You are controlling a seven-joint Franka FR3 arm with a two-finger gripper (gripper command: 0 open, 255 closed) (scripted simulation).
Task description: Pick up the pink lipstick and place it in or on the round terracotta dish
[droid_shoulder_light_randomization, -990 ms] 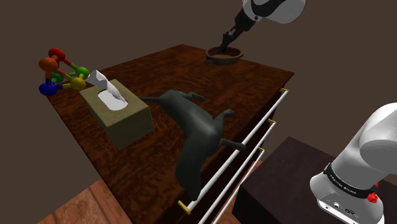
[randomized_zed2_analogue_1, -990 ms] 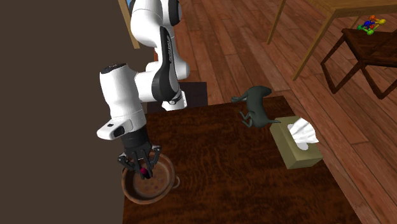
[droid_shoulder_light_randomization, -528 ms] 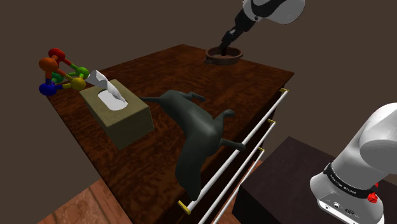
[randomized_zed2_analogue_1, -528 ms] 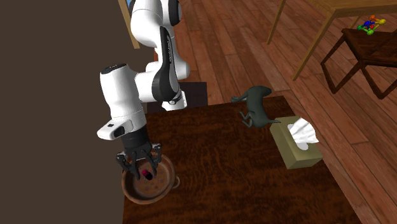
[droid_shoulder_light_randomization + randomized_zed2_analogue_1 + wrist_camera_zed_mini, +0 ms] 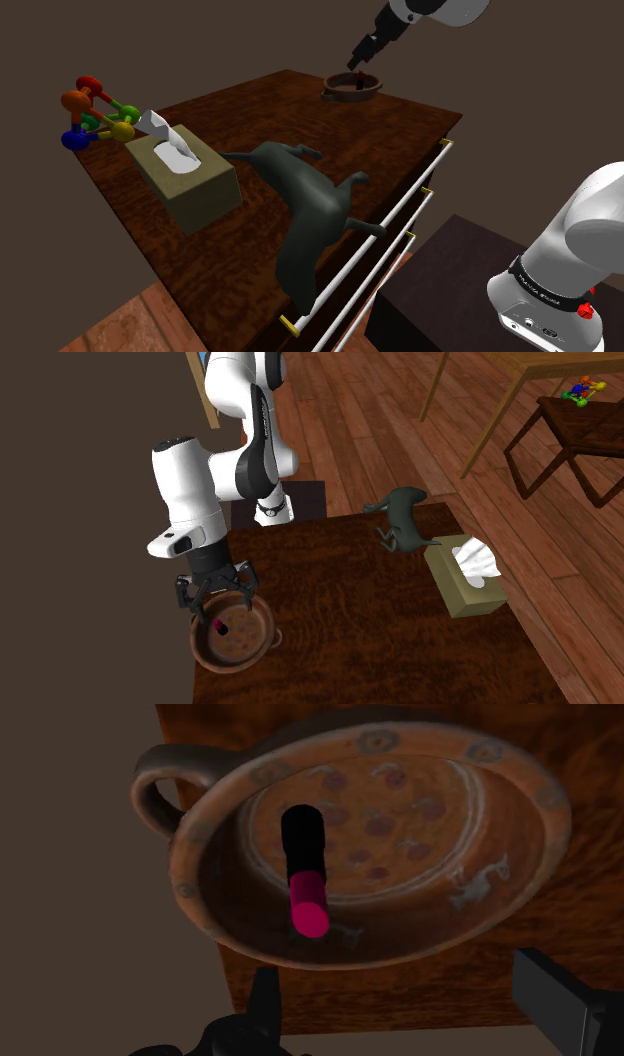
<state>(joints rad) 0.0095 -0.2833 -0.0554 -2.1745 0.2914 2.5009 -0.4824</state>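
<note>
Release confirmed — the end effector (image 5: 213,597), half a second ago low in the round dish (image 5: 470,894) around the pink lipstick (image 5: 305,874), has lifted clear, fingers (image 5: 560,1004) spread and empty, leaving the lipstick lying inside the dish on the desk (image 5: 400,642) — placement judged complete.
</note>
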